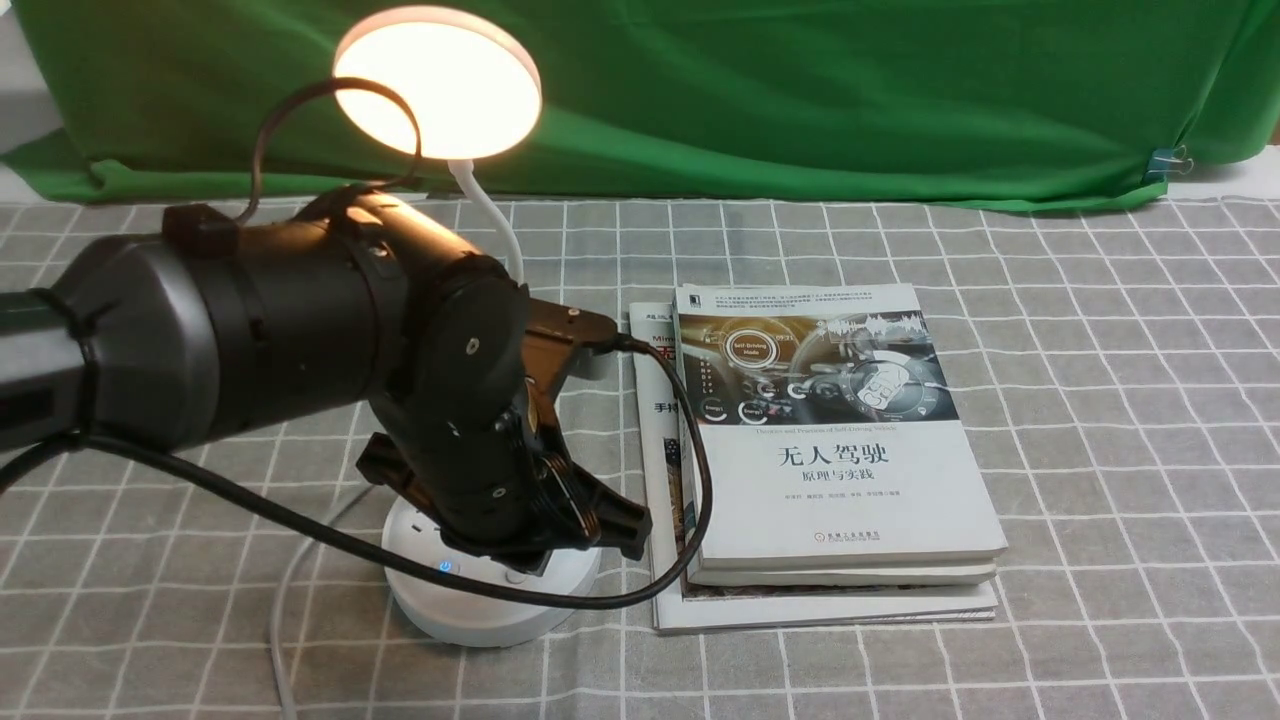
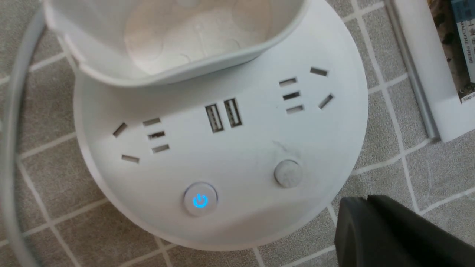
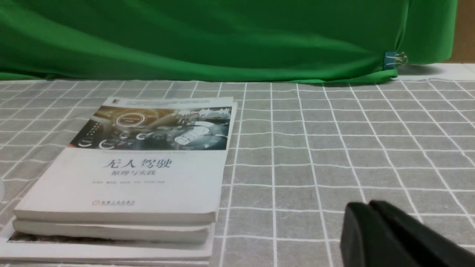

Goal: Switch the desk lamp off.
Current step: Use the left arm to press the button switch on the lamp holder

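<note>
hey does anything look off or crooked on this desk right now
Nothing looks spilled or damaged. Slightly untidy: the top book doesn't line up with the larger one beneath, which sticks out on its left.

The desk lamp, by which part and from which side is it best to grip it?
Probably by its thin neck, just under the round head, coming from the robot's right: the neck is narrow and bare there, while the left arm hides its lower part.
</note>
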